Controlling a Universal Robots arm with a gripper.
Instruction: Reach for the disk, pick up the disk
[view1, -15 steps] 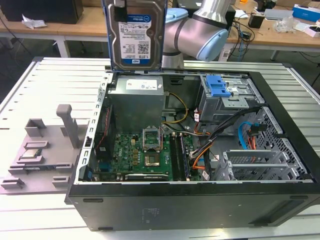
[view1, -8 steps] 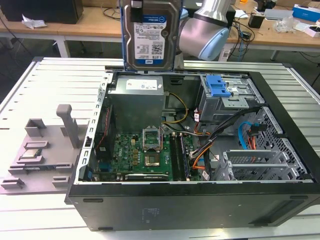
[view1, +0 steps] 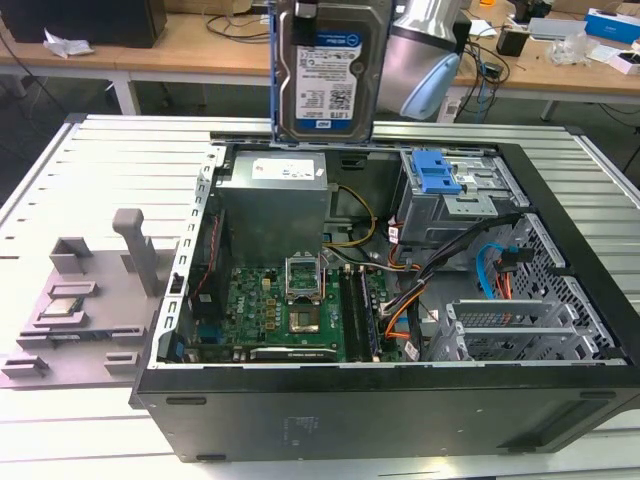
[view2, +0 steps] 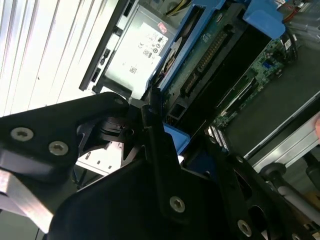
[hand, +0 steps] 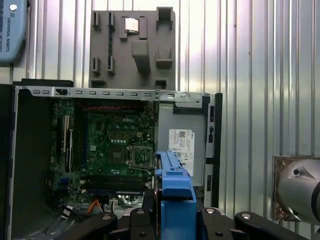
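Right, the disk (view1: 325, 75) is off the deck and hanging in the air. In the exterior view it stands upright on its short end with the label face toward the camera and its long axis running straight up and down. It is above the far rim of the open computer case (view1: 600, 300), with its bottom edge just over the power supply (view1: 275, 195) and clear of it. The gripper (hand: 175, 217) is pinching it: in the first wrist view the black fingers (hand: 147, 210) sit tight against both sides of the blue carrier frame, and the drive's thin edge points away from the wrist toward the motherboard (hand: 115, 145). The second wrist view backs that up, with the disk (view2: 215, 55) running out lengthwise from between the black jaws and its circuit-board side showing. So the relation is simple: the disk lies directly beyond the fingertips, in line with the pincer, held by its upper end while the rest hangs free below. The drive cage (view1: 450, 205) with its blue latch piece (view1: 435, 172) sits off toward the exterior view's right, well apart from the drive. I'd call the pick-up done, judging by the air under that lower edge.
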